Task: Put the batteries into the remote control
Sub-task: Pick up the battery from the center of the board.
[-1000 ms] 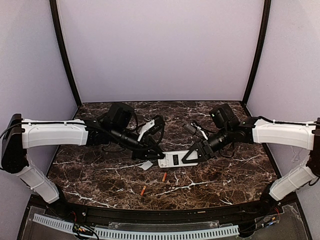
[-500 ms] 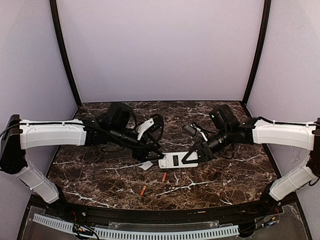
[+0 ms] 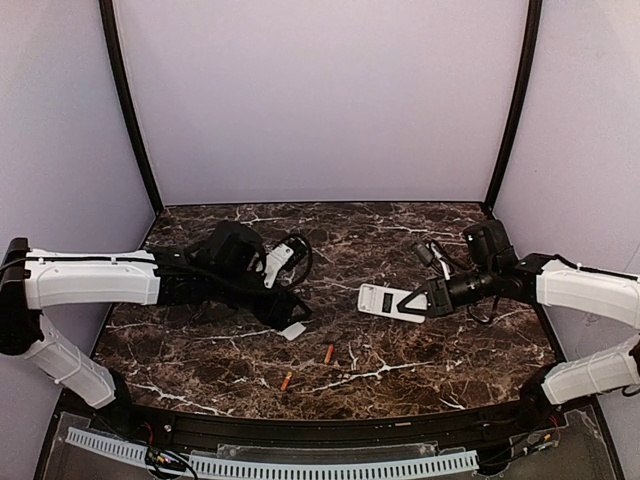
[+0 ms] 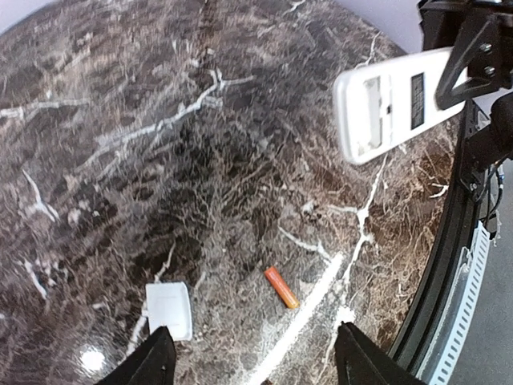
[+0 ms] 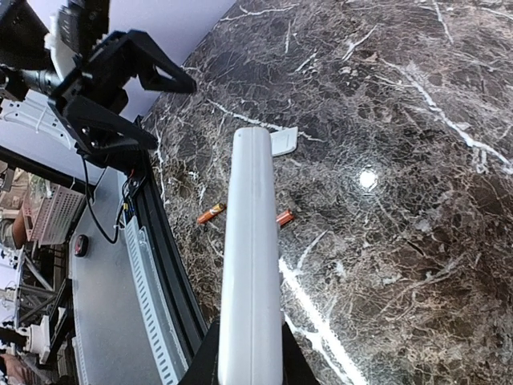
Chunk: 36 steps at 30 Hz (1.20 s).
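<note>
Hovering low over the marble table [image 3: 200, 350], the left gripper [image 4: 256, 365] has its jaws spread wide with nothing between them. Just outside one of its fingers the small white cover plate [image 4: 169, 309] lies flat on the stone. A little ahead of the gap between the fingers lies the first battery [image 4: 281, 287], an orange-red cylinder resting on its side. The second battery [image 3: 286, 381] is outside that wrist view; from overhead it sits apart from the first, nearer the arm bases.

Both cells look light, hard and smooth, so they are likely to roll or squirt out of a careless pinch. The safest hold is probably across the middle of the barrel, fingers square to its length, leaving both ends free for the contacts.

Further right, the remote control [image 3: 385, 301] sticks straight out from the right gripper [image 3: 412, 302], which is clamped on one end of it. It seems to be carried clear of the table. Its white back faces up, and the open battery bay sits toward the free end, away from the fingers. As a stiff, light, slick plastic shell it should tolerate that end grip, though pressing a cell in may lever it.
</note>
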Each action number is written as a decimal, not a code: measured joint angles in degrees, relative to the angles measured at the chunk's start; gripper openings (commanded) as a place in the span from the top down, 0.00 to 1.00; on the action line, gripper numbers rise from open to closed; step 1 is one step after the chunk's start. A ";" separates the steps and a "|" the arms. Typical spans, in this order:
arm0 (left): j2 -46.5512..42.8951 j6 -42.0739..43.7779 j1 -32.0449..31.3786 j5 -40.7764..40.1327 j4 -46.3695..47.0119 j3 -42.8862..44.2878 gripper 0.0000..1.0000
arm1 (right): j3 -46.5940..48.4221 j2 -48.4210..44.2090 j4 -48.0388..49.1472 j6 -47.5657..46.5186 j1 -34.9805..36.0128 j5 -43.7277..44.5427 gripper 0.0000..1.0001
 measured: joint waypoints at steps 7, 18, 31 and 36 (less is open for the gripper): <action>10.21 -7.67 -1.99 -0.39 -5.35 4.02 0.41 | -4.50 -4.35 1.44 1.64 -1.55 3.04 1.00; 24.06 -10.64 -6.16 0.76 -13.18 19.30 0.61 | -6.99 -7.02 2.38 3.02 -2.47 5.66 1.00; 32.63 -10.71 -7.96 -1.70 -24.57 28.96 0.67 | -8.28 -8.04 2.62 3.30 -3.58 5.84 1.00; 35.30 -10.43 -8.46 -2.69 -26.71 31.12 0.70 | -8.92 -8.79 2.60 3.67 -3.96 5.97 1.00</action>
